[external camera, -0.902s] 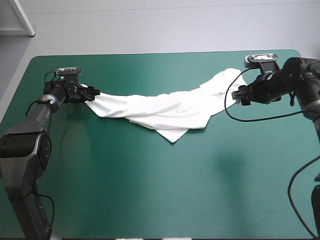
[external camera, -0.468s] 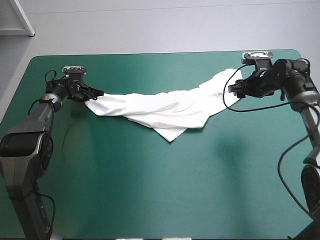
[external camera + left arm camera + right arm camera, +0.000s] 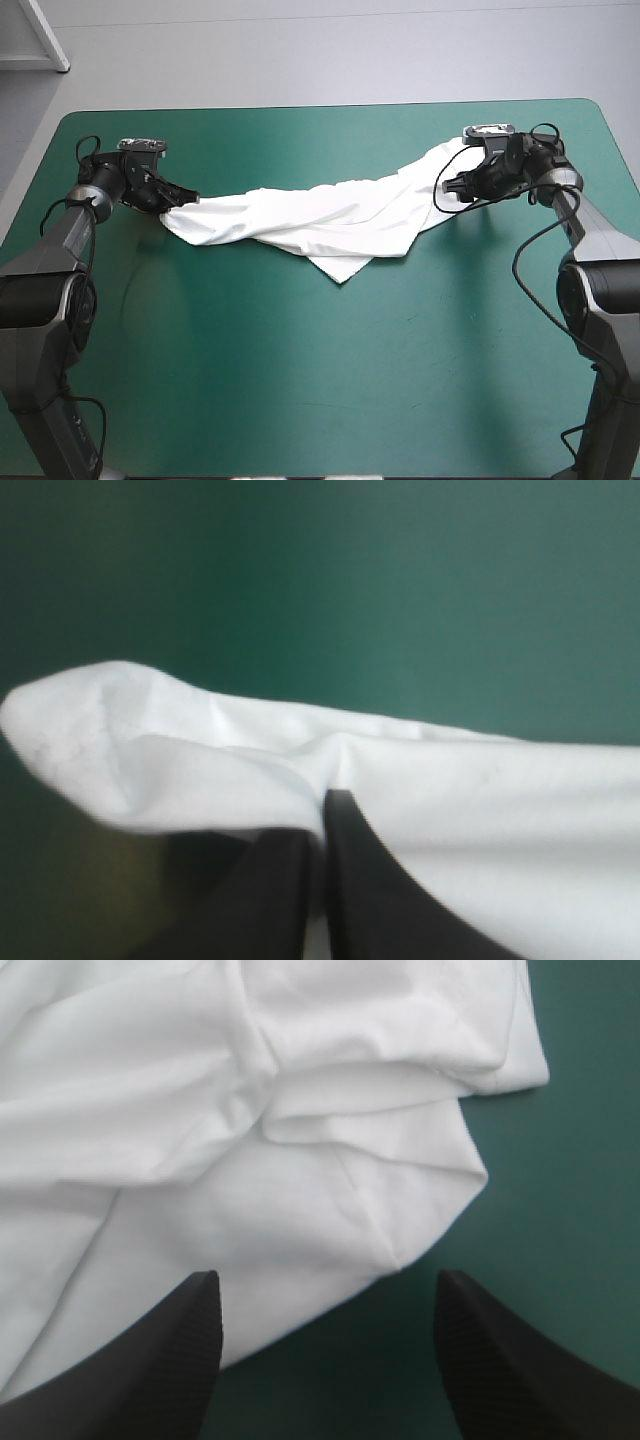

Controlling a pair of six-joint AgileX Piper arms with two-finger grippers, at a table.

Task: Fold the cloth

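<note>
The T-shirt (image 3: pixel 320 220) lies on the far half of the table (image 3: pixel 300 390), pulled out into a long, wrinkled band. Its long axis runs across the table from left to right, and the right end lies a little nearer the far edge than the left end. From the middle of the band a flat corner points toward the near edge.

The left gripper (image 3: pixel 172 200) is at the band's left end. Its black fingers are pressed together and pinch the bunched cloth, and a rounded lobe of fabric sticks out beside them over the teal-green cover.

The right gripper (image 3: pixel 448 186) is at the band's right end with its fingers spread wide. A folded edge of the T-shirt lies just ahead of them and partly between them, ungripped.
</note>
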